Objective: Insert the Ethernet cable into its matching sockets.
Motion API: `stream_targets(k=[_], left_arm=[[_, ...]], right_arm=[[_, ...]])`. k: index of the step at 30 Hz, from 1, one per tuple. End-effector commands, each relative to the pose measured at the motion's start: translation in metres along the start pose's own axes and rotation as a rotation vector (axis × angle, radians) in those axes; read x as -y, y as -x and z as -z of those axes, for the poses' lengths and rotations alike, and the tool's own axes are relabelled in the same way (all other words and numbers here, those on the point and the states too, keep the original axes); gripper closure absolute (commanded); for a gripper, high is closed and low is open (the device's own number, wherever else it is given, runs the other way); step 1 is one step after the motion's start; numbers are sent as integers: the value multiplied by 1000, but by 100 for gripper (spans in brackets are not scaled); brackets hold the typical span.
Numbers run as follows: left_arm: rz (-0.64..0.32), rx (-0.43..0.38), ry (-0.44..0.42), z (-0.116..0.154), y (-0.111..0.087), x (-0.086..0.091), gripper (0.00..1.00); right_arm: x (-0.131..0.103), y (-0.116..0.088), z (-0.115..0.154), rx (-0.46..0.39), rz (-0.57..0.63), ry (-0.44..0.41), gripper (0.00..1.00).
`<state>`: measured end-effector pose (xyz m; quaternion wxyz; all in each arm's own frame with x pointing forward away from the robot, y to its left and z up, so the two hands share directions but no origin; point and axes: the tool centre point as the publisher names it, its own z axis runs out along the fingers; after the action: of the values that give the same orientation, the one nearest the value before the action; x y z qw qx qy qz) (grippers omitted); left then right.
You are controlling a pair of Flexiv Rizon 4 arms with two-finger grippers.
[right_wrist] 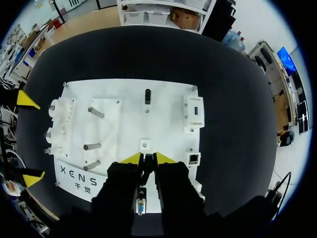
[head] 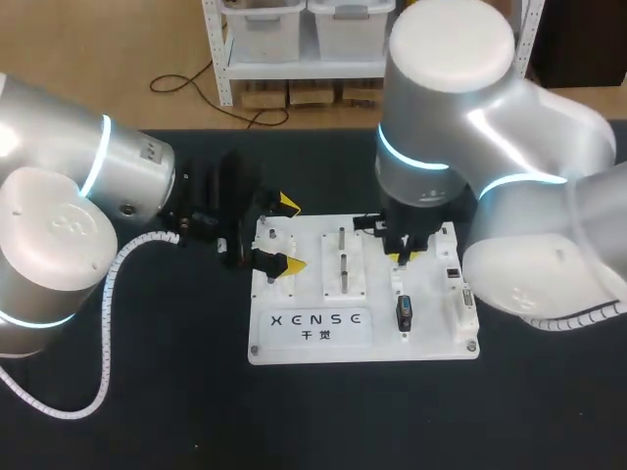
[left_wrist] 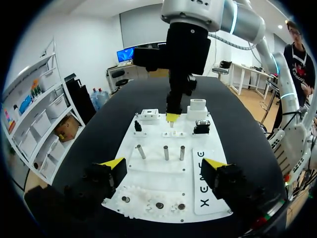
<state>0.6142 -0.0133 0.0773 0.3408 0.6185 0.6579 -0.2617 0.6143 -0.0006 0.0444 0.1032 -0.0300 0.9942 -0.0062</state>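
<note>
Right gripper (right_wrist: pixel 147 158): low over the white board (right_wrist: pixel 163 94), fingers almost together, pinching a narrow dark plug (right_wrist: pixel 147 168) from both sides; whether the Ethernet cable's end, hard to tell. Just beside its fingers, a small square socket (right_wrist: pixel 193 158). Left gripper (left_wrist: pixel 163 165): spread wide, holding nothing, at the board's edge, three metal pegs (left_wrist: pixel 166 152) ahead. Underneath everything, a black table (right_wrist: pixel 237 99).

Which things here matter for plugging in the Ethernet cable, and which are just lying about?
For the job: right tool; dark plug in it; square socket; board.
Lying about: pegs; gears; black connector; left tool, open.
</note>
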Motion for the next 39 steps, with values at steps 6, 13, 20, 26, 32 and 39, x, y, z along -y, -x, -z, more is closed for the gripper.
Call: stream_targets(k=[6,13,20,26,32,39], left_arm=[[2,-5,1,-1,1,0,0],[2,-5,1,-1,1,0,0],[2,-5,1,-1,1,0,0],[2,-5,1,-1,1,0,0],[2,-5,1,-1,1,0,0],[2,-5,1,-1,1,0,0]], right_arm=[[29,-7,15,11,-52,-17,100],[45,-7,12,7,-80,-25,100],[54,-6,5,0,-89,-27,100],[56,-7,-1,-17,-87,-24,100],[58,-8,-6,-27,-88,-22,100],[59,-9,-11,-34,-80,-22,100]])
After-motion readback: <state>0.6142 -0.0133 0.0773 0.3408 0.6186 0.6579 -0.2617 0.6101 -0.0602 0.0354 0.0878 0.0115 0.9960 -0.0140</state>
